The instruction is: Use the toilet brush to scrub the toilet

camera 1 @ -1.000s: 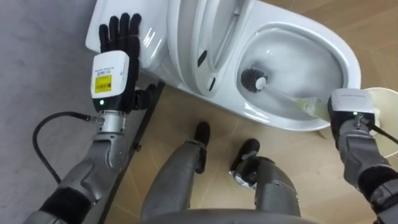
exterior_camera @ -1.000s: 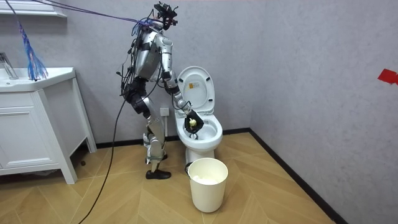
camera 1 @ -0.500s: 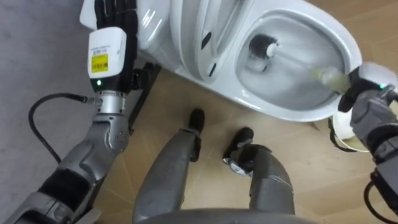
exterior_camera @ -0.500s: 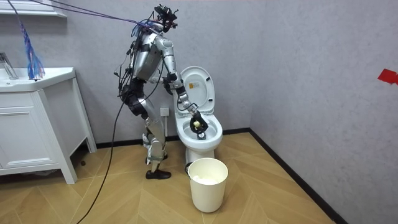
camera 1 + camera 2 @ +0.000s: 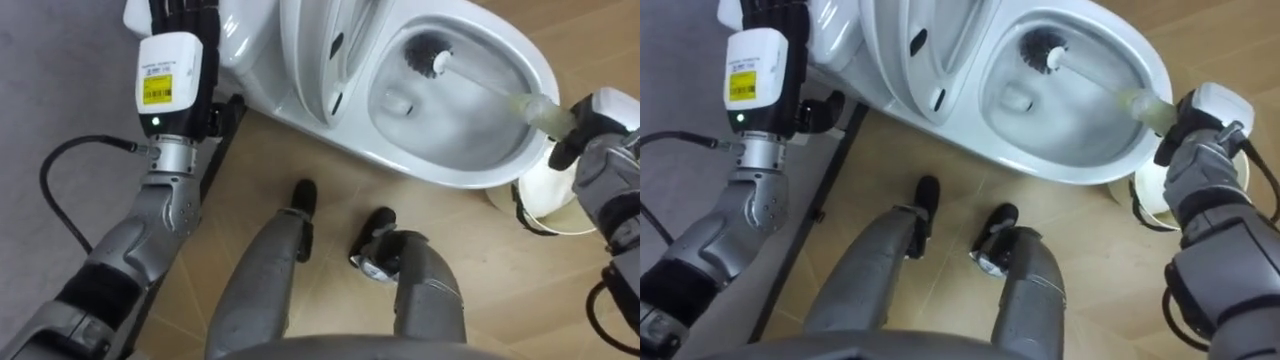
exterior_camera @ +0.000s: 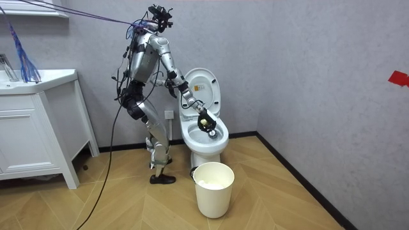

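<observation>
The white toilet [image 5: 455,165] stands in front of me with its seat and lid [image 5: 330,45] raised. A toilet brush with a black head [image 5: 430,52] is inside the bowl, its head against the far inner wall near the rim. Its pale handle [image 5: 505,98] runs right to my right hand [image 5: 600,135], which is shut on it over the bowl's right edge. My left hand [image 5: 172,80] rests open, fingers straight, against the tank [image 5: 235,40] at the upper left. In the room view I stand bent over the toilet [image 6: 204,131] from the room view's left.
A white bin [image 5: 545,200] stands on the wood floor right of the bowl, just under my right hand; in the room view the bin [image 6: 213,188] is in front of the toilet. A white cabinet with a sink [image 6: 38,121] stands further left. A grey wall is behind.
My right hand has pushed the brush head from the left side of the bowl up to its far wall. The whole eye view has shifted as my head moved. The left hand stays on the tank.
</observation>
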